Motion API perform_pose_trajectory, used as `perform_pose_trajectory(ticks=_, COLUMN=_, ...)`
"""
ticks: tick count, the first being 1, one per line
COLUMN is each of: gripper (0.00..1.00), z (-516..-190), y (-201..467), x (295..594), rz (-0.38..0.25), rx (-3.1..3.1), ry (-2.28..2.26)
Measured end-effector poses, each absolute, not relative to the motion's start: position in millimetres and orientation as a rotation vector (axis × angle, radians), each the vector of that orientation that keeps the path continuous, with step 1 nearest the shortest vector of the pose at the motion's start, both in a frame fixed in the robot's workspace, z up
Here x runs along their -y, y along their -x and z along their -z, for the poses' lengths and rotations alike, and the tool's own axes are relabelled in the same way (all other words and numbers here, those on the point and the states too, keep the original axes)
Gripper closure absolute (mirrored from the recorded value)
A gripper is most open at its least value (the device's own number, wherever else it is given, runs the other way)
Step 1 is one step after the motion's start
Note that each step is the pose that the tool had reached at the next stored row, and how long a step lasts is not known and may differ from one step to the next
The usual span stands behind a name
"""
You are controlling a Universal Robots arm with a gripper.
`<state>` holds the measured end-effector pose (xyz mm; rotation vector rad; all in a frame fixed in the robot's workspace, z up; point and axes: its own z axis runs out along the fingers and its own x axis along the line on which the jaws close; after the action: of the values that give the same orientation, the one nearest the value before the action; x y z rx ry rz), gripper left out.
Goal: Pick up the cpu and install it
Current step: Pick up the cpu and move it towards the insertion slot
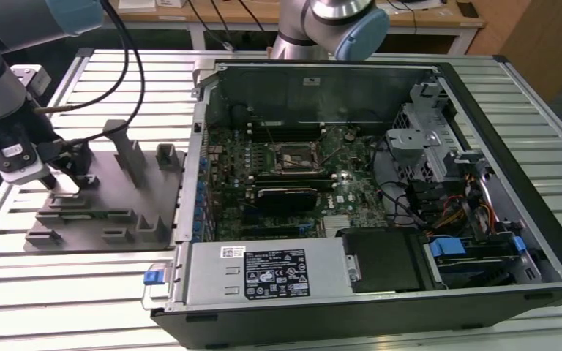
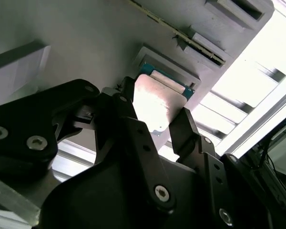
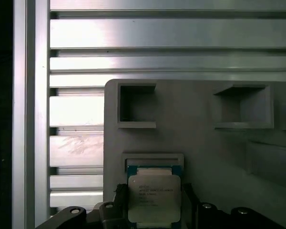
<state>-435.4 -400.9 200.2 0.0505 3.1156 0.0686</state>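
The cpu [image 3: 154, 196] is a small square chip with a silvery top plate and a thin green rim. It sits between my gripper's black fingers [image 2: 125, 107], right at a shallow framed pocket of the grey tray [image 3: 200, 157]. My gripper [image 2: 155, 109] is shut on the chip's two opposite edges. In the exterior view my gripper [image 1: 66, 180] hangs low over the tray [image 1: 105, 216] at that view's left. The motherboard socket [image 1: 292, 155] lies open-topped inside the computer case, far off toward that view's right.
The open computer case [image 1: 359, 197] lies on a slatted aluminium table [image 1: 56, 292], with drive cages and cables on the exterior view's right. Grey upright posts [image 1: 129, 153] rise from the tray beside my gripper. A black block [image 1: 286, 196] sits below the socket. A second arm's base [image 1: 330, 22] stands behind the case.
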Motion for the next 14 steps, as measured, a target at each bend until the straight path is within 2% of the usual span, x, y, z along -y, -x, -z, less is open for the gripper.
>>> perform_pose_trajectory(ticks=14, gripper=0.46, z=-186, y=436, x=399, rz=-0.073, rx=-3.116, ry=-0.049)
